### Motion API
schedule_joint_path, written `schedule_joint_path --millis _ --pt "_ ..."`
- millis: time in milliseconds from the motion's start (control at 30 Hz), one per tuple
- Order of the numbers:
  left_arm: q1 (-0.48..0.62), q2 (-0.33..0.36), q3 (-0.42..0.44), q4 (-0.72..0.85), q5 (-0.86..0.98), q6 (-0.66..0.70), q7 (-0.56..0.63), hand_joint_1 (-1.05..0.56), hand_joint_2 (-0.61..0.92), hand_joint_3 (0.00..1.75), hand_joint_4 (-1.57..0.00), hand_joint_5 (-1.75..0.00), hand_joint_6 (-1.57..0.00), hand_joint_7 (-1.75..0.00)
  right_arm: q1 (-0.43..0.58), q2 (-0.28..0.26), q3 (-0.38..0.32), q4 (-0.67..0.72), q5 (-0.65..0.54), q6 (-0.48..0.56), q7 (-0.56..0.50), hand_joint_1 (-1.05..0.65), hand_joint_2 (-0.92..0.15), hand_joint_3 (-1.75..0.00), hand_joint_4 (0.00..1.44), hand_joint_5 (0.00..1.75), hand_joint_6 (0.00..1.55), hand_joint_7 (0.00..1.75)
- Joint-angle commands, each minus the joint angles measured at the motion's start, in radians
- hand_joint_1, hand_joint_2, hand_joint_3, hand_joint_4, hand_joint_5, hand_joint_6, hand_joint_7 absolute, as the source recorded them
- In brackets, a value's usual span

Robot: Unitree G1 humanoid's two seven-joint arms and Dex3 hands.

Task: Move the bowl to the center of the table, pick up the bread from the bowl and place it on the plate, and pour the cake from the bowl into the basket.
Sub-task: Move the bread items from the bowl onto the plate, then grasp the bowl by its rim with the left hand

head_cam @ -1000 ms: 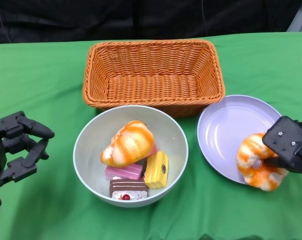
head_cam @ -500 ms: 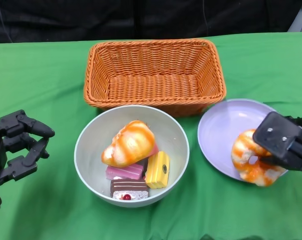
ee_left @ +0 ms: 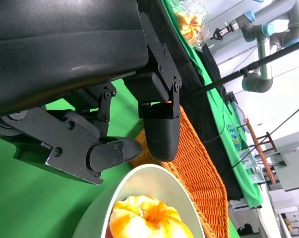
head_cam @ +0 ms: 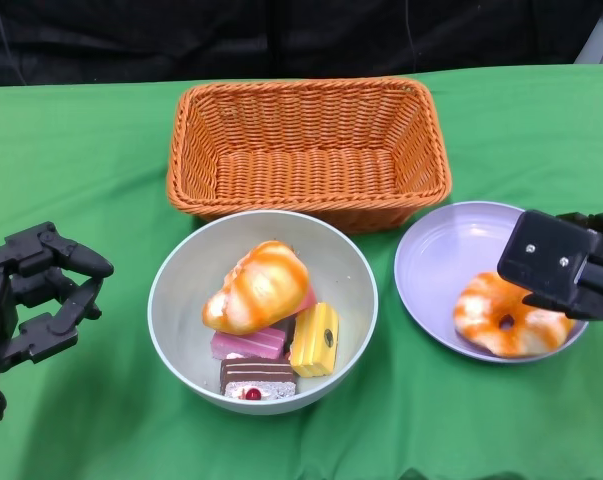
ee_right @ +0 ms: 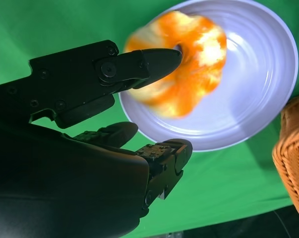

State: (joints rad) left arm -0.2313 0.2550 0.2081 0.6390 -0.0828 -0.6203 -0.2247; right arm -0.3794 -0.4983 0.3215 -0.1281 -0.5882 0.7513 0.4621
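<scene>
The pale green bowl (head_cam: 333, 252) stands at the table's middle, just in front of the orange wicker basket (head_cam: 306, 150). In the bowl lie an orange-striped bread (head_cam: 256, 288) and pink, yellow and brown cake pieces (head_cam: 311, 340). A ring-shaped bread (head_cam: 486, 320) lies on the lilac plate (head_cam: 446, 255) at the right. My right hand (head_cam: 566, 265) hovers over that bread's far right side, fingers apart; in the right wrist view the ring bread (ee_right: 194, 69) is blurred on the plate (ee_right: 258, 74). To the bowl's left, my left hand (head_cam: 36, 290) holds nothing, fingers nearly closed.
Green cloth covers the table. The basket's corner (ee_right: 293, 158) sits close beside the plate. In the left wrist view the bowl's rim (ee_left: 139, 178) almost meets the basket (ee_left: 199, 163). A black backdrop runs behind the table's far edge.
My right hand set the ring bread down on the plate and let go of it; the bread now lies flat there. The left hand and the bowl stayed put.
</scene>
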Motion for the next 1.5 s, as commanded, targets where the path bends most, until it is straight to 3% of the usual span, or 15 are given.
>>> schedule_joint_path --millis 33,233,433,533,667,767,933,1333,1500 --pt "-0.012 0.023 0.001 0.003 0.009 -0.003 0.011 -0.04 0.75 0.69 -0.83 -1.43 -0.81 -1.15 0.002 -0.018 -0.011 -0.026 -0.008 -0.007 -0.003 -0.76 -0.92 -0.25 0.28 0.00 0.21 0.00" --pt "-0.016 0.021 0.002 0.017 0.010 -0.015 0.009 -0.03 0.73 0.73 -0.83 -1.43 -0.81 -1.14 0.047 0.031 -0.058 -0.033 0.003 -0.078 -0.124 -0.77 -0.92 -0.20 0.22 0.00 0.18 0.00" --pt "-0.010 0.021 0.002 0.014 0.009 -0.025 0.006 -0.06 0.72 0.74 -0.82 -1.44 -0.81 -1.14 0.144 0.111 -0.131 -0.104 0.064 -0.314 -0.316 -0.71 -0.92 -0.16 0.34 0.06 0.29 0.05" --pt "-0.010 0.022 0.001 0.013 0.013 -0.026 0.009 -0.06 0.72 0.73 -0.80 -1.44 -0.80 -1.14 0.182 0.129 -0.130 -0.169 0.077 -0.408 -0.342 -0.70 -0.92 -0.16 0.42 0.10 0.35 0.06" --pt "-0.010 0.023 0.001 0.013 0.013 -0.026 0.009 -0.06 0.73 0.72 -0.80 -1.44 -0.79 -1.15 0.196 0.140 -0.138 -0.184 0.071 -0.446 -0.340 -0.70 -0.92 -0.16 0.45 0.11 0.37 0.06" --pt "-0.012 0.020 0.001 0.007 0.016 -0.009 0.020 -0.06 0.73 0.71 -0.81 -1.44 -0.79 -1.15 0.206 0.146 -0.055 -0.273 0.068 -0.640 -0.349 -0.70 -0.92 -0.11 0.50 0.09 0.45 0.05" --pt "-0.012 0.017 0.000 0.005 0.007 -0.015 0.015 -0.05 0.74 0.71 -0.81 -1.44 -0.80 -1.14 0.189 0.171 0.002 -0.276 0.023 -0.748 -0.345 -0.68 -0.92 -0.04 0.55 0.08 0.52 0.04" --pt "0.003 0.015 -0.001 -0.022 0.009 -0.011 0.023 -0.05 0.74 0.70 -0.80 -1.43 -0.81 -1.11 0.047 0.266 0.151 -0.119 -0.100 -0.759 -0.256 -0.73 -0.92 -0.08 0.56 0.03 0.53 0.00" --pt "0.008 0.015 -0.002 -0.028 0.021 -0.007 0.037 -0.05 0.75 0.68 -0.81 -1.43 -0.82 -1.09 -0.015 0.288 0.188 0.012 -0.169 -0.821 -0.324 -0.74 -0.92 -0.07 0.58 0.04 0.53 0.00"
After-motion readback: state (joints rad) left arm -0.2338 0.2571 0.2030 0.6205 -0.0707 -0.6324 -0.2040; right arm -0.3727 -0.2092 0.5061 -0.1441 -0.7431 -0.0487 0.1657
